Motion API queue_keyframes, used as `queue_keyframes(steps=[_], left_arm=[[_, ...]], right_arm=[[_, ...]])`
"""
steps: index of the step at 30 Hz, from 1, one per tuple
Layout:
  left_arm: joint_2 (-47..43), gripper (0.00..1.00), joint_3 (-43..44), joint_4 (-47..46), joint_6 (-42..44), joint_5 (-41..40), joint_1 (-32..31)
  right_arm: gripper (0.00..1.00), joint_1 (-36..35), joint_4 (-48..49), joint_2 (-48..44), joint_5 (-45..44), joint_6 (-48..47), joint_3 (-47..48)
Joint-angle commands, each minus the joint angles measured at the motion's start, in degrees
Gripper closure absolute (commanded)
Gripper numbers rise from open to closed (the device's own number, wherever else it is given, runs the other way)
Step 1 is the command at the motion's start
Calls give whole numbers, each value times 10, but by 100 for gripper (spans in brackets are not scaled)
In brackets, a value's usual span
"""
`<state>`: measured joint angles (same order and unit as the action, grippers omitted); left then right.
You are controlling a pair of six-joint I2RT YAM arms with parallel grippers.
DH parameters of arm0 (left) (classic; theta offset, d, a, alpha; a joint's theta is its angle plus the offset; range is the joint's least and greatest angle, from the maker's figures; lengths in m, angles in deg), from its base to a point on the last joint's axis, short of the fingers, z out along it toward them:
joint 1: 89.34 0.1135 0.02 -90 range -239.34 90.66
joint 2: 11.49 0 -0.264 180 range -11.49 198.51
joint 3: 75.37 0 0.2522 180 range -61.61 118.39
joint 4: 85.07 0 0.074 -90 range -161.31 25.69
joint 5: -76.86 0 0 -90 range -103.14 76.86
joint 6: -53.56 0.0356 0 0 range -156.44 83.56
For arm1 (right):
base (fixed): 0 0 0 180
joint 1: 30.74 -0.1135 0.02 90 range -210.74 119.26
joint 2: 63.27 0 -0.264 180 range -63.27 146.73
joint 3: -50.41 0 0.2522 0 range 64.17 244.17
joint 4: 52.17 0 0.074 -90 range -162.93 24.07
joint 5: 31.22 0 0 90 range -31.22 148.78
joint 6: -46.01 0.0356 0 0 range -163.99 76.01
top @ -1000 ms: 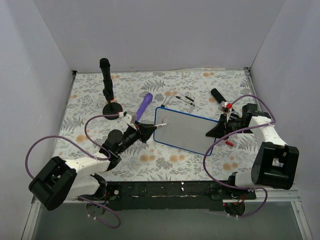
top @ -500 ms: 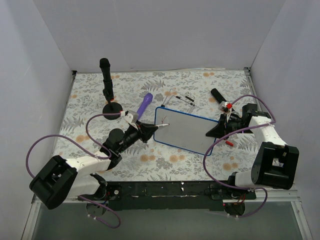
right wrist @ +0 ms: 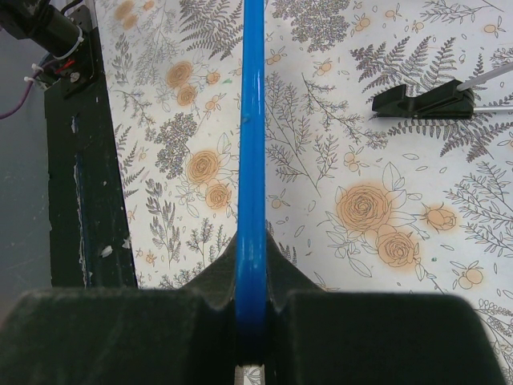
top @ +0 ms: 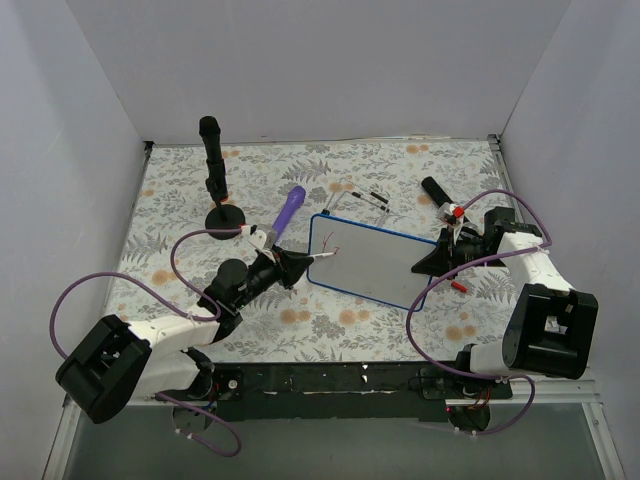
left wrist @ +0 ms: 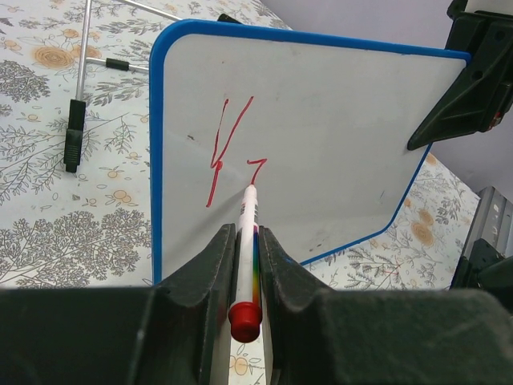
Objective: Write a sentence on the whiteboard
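Note:
The whiteboard (top: 372,258), white with a thin blue rim, lies mid-table, tilted. My left gripper (top: 295,264) is shut on a white marker (left wrist: 245,241) with a rainbow stripe and red end; its tip touches the board's left part in the left wrist view. Red strokes (left wrist: 220,148), a "Y" and the start of another letter, are on the whiteboard (left wrist: 337,136). My right gripper (top: 432,262) is shut on the board's right edge; in the right wrist view the blue rim (right wrist: 252,160) runs edge-on between the fingers.
A thick purple object (top: 288,212) lies left of the board's far corner. A black stand (top: 213,170) rises at the back left. Thin metal rods with black clips (top: 362,195) lie behind the board. A black and red object (top: 442,198) lies near the right arm.
The left gripper has moved the marker tip slightly right across the board, and a new short red stroke has appeared beside the first. The right arm has not moved.

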<state>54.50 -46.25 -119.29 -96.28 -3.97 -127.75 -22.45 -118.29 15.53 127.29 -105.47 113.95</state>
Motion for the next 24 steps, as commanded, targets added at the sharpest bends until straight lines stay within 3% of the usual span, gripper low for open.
queue_keyframes(steps=[1, 24], left_arm=[[-7, 100, 3, 15, 22, -32, 0], [-25, 100, 40, 10, 26, -34, 0]], right_arm=[[99, 0, -8, -8, -2, -12, -1], [99, 0, -9, -9, -2, -14, -1]])
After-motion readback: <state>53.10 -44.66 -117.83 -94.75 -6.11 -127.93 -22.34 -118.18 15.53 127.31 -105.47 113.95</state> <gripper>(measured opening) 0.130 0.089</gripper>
